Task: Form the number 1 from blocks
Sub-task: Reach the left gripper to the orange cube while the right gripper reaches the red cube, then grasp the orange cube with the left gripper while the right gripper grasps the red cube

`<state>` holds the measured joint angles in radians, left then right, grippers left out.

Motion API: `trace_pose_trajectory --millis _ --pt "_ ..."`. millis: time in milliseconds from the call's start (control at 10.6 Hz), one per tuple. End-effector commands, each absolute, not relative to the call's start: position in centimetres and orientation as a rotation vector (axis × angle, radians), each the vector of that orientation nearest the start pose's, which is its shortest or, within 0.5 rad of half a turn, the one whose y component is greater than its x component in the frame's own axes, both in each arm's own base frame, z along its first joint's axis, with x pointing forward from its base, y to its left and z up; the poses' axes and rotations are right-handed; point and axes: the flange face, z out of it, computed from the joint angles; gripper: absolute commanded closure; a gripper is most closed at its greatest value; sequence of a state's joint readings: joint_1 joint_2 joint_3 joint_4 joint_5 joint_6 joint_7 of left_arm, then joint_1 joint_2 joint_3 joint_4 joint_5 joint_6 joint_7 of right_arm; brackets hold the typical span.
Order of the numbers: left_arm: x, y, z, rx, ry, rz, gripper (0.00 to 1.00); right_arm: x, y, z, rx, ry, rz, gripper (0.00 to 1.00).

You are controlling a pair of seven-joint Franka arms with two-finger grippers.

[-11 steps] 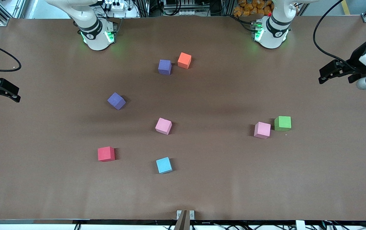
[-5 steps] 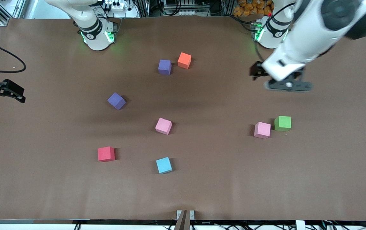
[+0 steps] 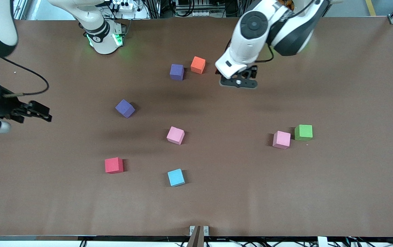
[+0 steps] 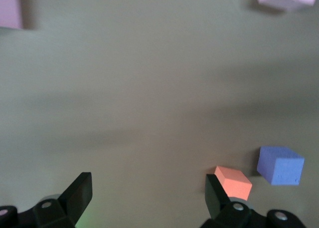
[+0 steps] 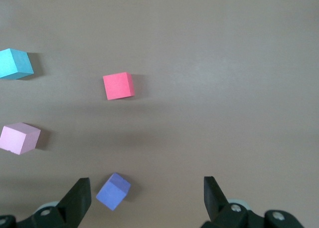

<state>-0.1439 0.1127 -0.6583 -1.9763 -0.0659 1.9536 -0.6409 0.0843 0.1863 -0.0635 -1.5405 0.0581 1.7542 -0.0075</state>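
Your left gripper (image 3: 238, 82) is up over bare table just beside the small orange foam cube (image 3: 198, 65), fingers spread wide with nothing in them. That cube sits close to the purple foam cube (image 3: 176, 72), so I'd centre over orange before dropping and keep the fingers off purple. Right gripper (image 3: 40, 113) is coming in over the table from its own end, also spread and empty.

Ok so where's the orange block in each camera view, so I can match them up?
Front view: the orange block lies on the table, beside a purple block, with the left gripper in the air close by.
Left wrist view: the orange block sits by one fingertip.
Right wrist view: not in it.
Shared landmark: that purple block, beside the orange one in both.
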Motion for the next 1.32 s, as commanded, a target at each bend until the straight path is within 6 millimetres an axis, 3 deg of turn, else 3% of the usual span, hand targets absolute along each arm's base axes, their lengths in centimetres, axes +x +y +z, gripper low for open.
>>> trace_pose_trajectory --millis 0,94,282,376,565,753,941,1224 --pt "34.6 -44.4 38.1 -3.168 0.197 0.294 0.00 64.2 3.1 50.8 -3.085 -0.014 -0.028 0.00" --pt "32.4 -46.6 36.6 -3.178 0.242 0.303 0.00 64.8 3.3 48.6 -3.088 -0.013 -0.012 0.00" --pt "28.9 -49.6 33.8 -3.217 0.360 0.281 0.00 66.7 6.4 43.3 -3.090 0.130 -0.003 0.00" --pt "27.7 -50.5 32.5 -3.194 0.454 0.255 0.00 67.4 8.3 41.1 -3.093 0.131 -0.028 0.00" --pt "25.7 -51.7 29.9 -3.159 0.542 0.255 0.00 68.2 8.7 38.0 -3.109 0.108 -0.025 0.00" --pt "24.5 -51.6 28.0 -3.190 0.530 0.258 0.00 68.8 9.3 35.8 -3.116 0.085 -0.038 0.00" --pt "22.7 -52.4 26.6 -3.192 0.510 0.301 0.00 69.6 10.9 32.2 -3.116 0.061 -0.079 0.00" --pt "22.0 -52.0 25.3 -3.179 0.460 0.335 0.00 70.3 12.9 26.1 -3.106 0.053 -0.147 0.00"
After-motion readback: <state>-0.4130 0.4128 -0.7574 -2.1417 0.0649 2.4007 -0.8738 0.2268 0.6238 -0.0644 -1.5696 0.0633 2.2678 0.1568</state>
